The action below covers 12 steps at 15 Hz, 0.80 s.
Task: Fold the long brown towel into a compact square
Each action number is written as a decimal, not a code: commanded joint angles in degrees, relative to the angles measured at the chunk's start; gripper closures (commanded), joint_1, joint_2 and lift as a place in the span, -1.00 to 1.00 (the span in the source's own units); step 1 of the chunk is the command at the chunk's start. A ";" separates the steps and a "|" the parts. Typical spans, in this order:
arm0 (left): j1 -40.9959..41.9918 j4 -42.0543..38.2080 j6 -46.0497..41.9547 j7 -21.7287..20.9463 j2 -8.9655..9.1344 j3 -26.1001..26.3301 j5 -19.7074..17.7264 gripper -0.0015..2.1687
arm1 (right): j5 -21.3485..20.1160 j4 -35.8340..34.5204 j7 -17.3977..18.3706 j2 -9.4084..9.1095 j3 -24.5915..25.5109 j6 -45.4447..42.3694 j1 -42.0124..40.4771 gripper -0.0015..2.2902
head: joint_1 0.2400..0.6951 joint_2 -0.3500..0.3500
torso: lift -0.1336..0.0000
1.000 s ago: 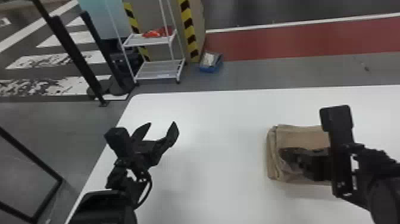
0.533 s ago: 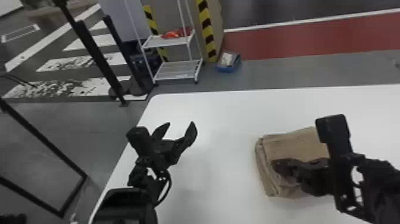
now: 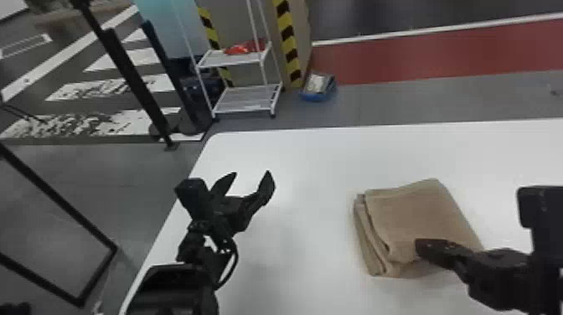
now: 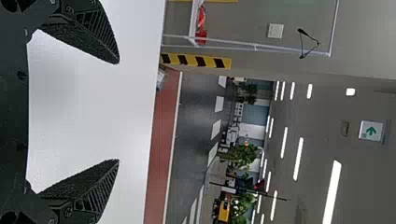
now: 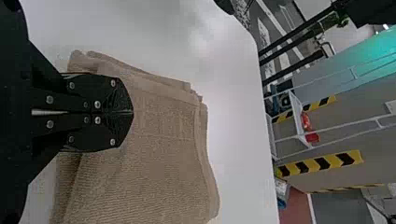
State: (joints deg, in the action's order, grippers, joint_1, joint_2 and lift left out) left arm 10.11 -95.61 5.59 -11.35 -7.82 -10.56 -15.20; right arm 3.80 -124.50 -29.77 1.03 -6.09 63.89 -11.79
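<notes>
Compared with the earlier frame, the right black two-fingered tool (image 3: 420,248) sits farther right, uncovering more of the folded brown cloth towel (image 3: 412,213). The towel lies on the white, smooth counter (image 3: 310,167), beneath this tool's clenched fingertips, near its close edge; the left black tool (image 3: 251,174) is released, well apart from the towel

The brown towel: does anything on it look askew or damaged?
Slightly uneven: on the left side in the head view, the lower layers of the brown towel stick out past the top one. No damage stands out.
</notes>
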 commanded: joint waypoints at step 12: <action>0.52 -0.81 -0.01 -0.08 -0.35 -0.43 -0.35 -0.87 | 0.86 -7.51 -5.48 0.20 9.52 10.61 -5.52 0.76 | 1.00 0.83 | -0.87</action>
State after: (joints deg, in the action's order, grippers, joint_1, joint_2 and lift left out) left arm 10.85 -96.47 5.59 -11.45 -8.11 -11.06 -15.52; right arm 4.99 -132.22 -35.33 1.21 2.08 73.05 -17.01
